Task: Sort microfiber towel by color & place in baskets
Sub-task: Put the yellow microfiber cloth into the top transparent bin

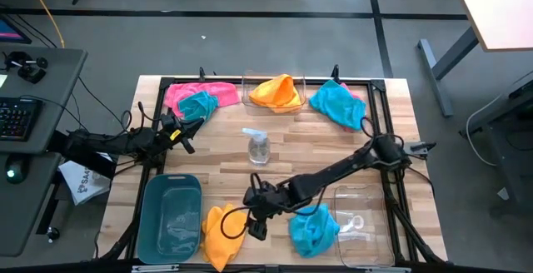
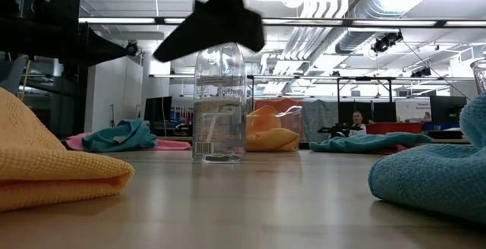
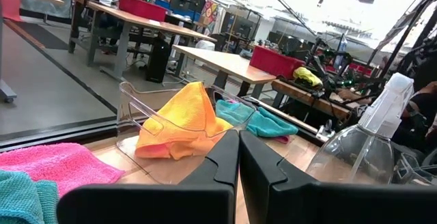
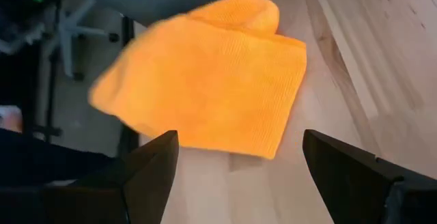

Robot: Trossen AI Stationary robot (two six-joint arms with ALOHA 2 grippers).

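An orange towel [image 1: 221, 233] [image 4: 205, 74] lies flat on the table's near side, beside the teal tub [image 1: 171, 215]. My right gripper [image 1: 254, 220] [image 4: 239, 149] hovers open just right of and above it, touching nothing. A teal towel [image 1: 312, 231] lies against the near clear tub [image 1: 366, 215]. The far clear tub [image 1: 273, 90] [image 3: 147, 125] holds another orange towel [image 3: 181, 121]. At the far left a teal towel [image 1: 198, 105] rests on a pink towel [image 1: 196, 91]. At the far right another teal towel [image 1: 337, 102] covers a pink one. My left gripper [image 1: 187, 136] [image 3: 239, 162] waits shut at the left.
A clear pump bottle [image 1: 259, 146] [image 2: 220, 105] stands mid-table between the arms. A black frame [image 1: 379, 90] runs around the table's edges. Bare wood [image 1: 333, 140] lies between the bottle and the right arm. A desk with a keyboard [image 1: 17, 115] stands left of the table.
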